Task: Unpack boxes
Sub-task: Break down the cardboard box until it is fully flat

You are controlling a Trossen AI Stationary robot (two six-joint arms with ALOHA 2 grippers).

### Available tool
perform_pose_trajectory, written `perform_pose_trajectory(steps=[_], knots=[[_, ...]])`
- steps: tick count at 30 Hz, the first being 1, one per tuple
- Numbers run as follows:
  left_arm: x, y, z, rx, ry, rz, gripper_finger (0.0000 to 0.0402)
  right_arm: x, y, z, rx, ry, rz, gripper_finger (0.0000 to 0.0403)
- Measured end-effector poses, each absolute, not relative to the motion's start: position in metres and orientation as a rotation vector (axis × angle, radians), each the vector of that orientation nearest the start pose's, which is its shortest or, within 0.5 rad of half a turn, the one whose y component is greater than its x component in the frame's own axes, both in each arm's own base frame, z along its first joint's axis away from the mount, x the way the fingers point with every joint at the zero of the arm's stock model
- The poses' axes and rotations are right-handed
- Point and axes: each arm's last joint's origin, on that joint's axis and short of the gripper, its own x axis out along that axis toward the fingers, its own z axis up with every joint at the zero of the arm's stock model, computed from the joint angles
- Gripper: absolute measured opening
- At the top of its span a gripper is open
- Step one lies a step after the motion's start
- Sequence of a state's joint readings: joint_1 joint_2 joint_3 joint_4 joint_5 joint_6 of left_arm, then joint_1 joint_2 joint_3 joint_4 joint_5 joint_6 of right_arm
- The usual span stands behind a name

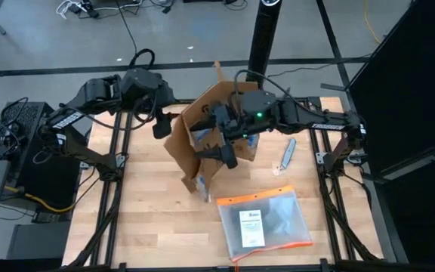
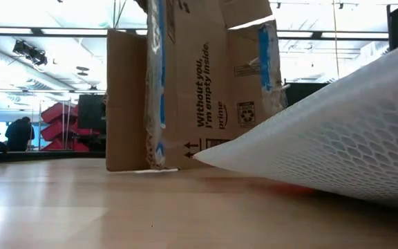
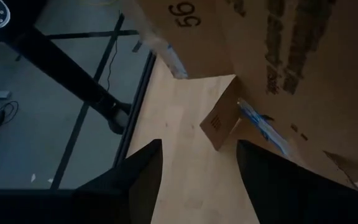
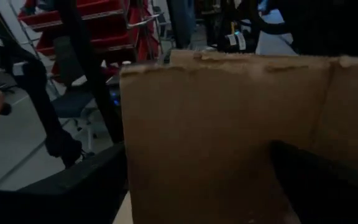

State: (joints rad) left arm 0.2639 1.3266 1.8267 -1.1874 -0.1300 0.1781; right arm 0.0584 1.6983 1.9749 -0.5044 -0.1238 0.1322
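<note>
The brown cardboard box (image 1: 202, 136) stands tall on the table, its lower end (image 2: 144, 166) on the wood and its flaps open. It bears printed marks, a "56" (image 3: 188, 14) and blue-striped tape (image 2: 156, 83). My left gripper (image 1: 161, 127) hovers open at the box's left side, above the table. Between its fingers (image 3: 197, 180) only the wood and a loose flap (image 3: 221, 121) farther off show. My right gripper (image 1: 225, 155) is open at the box's upper part, reaching in from the right. A cardboard panel (image 4: 229, 124) fills the view just past its fingers. My right gripper stands open at the box's cardboard panel (image 4: 166, 155), coming nearly level from the table's right side. One finger (image 4: 316, 174) shows in front of the panel, the other (image 4: 73, 186) beside its edge. I cannot tell whether either touches the cardboard.
A flat clear pouch with an orange edge (image 1: 265, 224) lies at the near right and fills the low view's right side (image 2: 337, 138). A small pale tool (image 1: 285, 155) lies right of the box. A black post (image 1: 263, 34) rises beyond the far edge. Bare wood (image 1: 142, 219) lies at the near left.
</note>
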Motion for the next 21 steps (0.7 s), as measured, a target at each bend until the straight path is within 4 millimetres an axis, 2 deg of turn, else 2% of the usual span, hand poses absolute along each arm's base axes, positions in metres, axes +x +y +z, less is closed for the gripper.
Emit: perform_pose_trajectory(steps=[9, 15, 21], knots=[[0.21, 0.061, 0.469, 0.117, 0.716, 0.319, 0.0197, 0.325, 0.042, 0.483, 0.115, 0.311, 0.124, 0.0383], [0.21, 0.061, 0.469, 0.06, 0.7, 0.34, 0.0197, 0.288, 0.055, 0.489, 0.176, 0.416, 0.09, 0.0366], [0.23, 0.059, 0.458, -0.018, 0.61, 0.308, 0.0197, 0.273, 0.065, 0.482, 0.223, 0.536, 0.086, 0.036]])
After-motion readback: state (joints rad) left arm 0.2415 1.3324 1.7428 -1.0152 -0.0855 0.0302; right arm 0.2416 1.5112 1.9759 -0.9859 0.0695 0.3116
